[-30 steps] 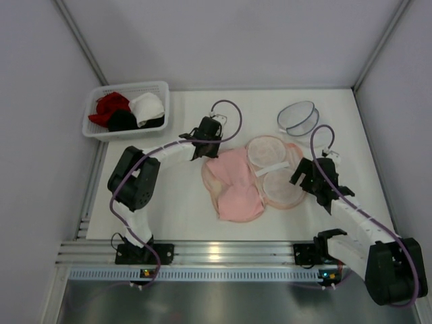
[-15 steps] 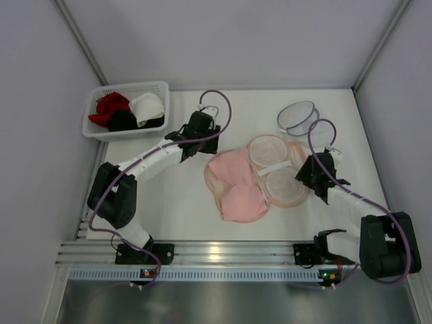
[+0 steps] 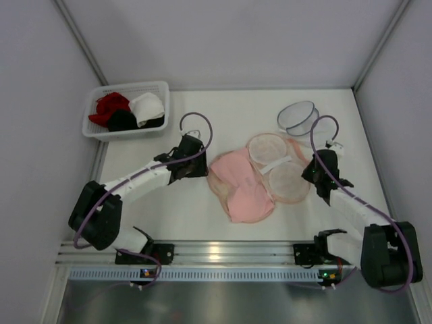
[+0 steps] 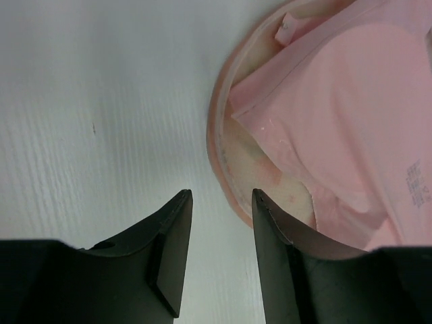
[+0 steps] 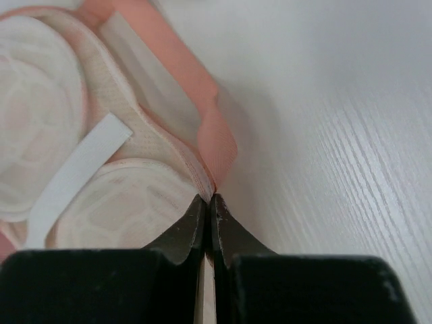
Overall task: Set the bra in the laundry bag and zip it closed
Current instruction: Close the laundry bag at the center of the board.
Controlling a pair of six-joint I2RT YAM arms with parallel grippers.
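Right fingers (image 5: 181, 233) are pressed tight together, and as far as I can tell they've nipped the outer hem of the open laundry bag's right half. The pinch is right at the nearer round panel, on the edge facing away from the bra.

That's the geometry that matters imo. The bra sits in the open bag's left half. The right half's pale round panels are up, with a white band (image 5: 74, 172) slung across them. The long axis runs along that right half, far panel to near panel, not across toward the bra. Since the grip is on the side of the bag away from the bra, I'd say the next move has to carry it leftward, toward the bag's middle.

Left fingers (image 4: 169, 256) are about half spread with nothing between them, just bare worktop (image 4: 101, 101). They hover just off the bag's left rim. From the wrist cam the rim curves past just ahead of the tips, off to one side and not in the gap.

Along that rim the pink bra stands away a little and you can see pale patterned lining. My guess is the bag is opened out flat in two halves, with the bra on the left one. The left arm is clearly nearer the bra and that rim. Bra's laid in the bag's open left half, zip not done.
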